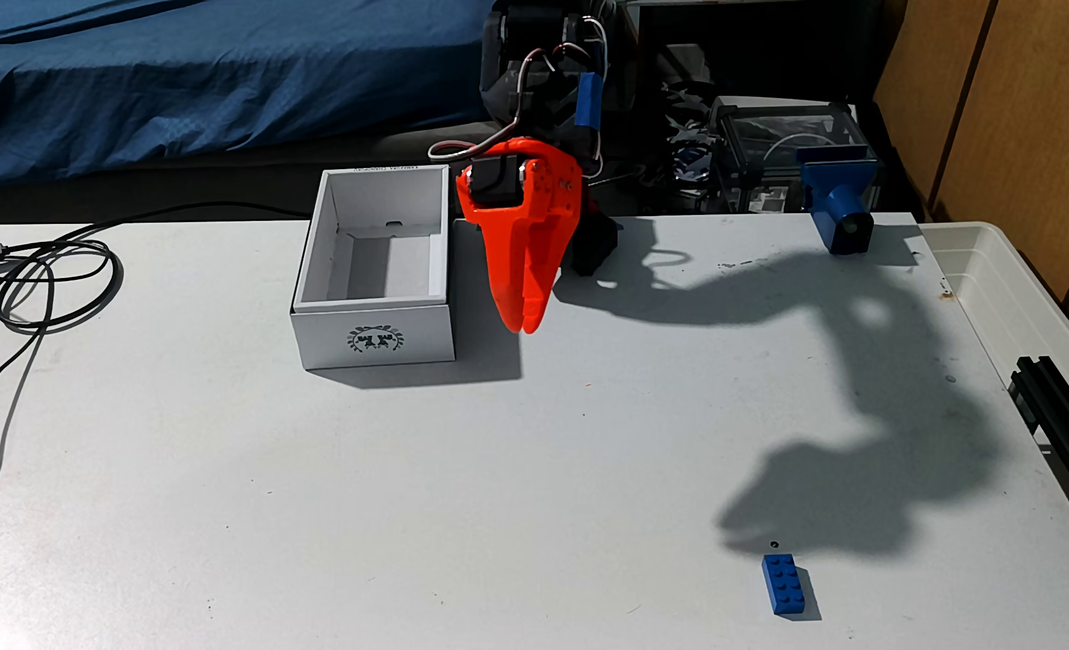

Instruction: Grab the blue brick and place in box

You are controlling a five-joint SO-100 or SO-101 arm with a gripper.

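The orange printed tool [527,325], tips pressed together and gripping nothing, hangs just right of the open, empty white cardboard box [374,340], while the small blue studded plastic brick [783,586] lies untouched on the white surface [332,500], well apart toward the near right.

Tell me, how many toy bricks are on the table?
1. The blue brick lies alone near the front right of the white table in the fixed view, far from the box. No brick shows inside the box, though its near wall hides part of the floor.

Brick [784,585] well right of and before box [374,269]
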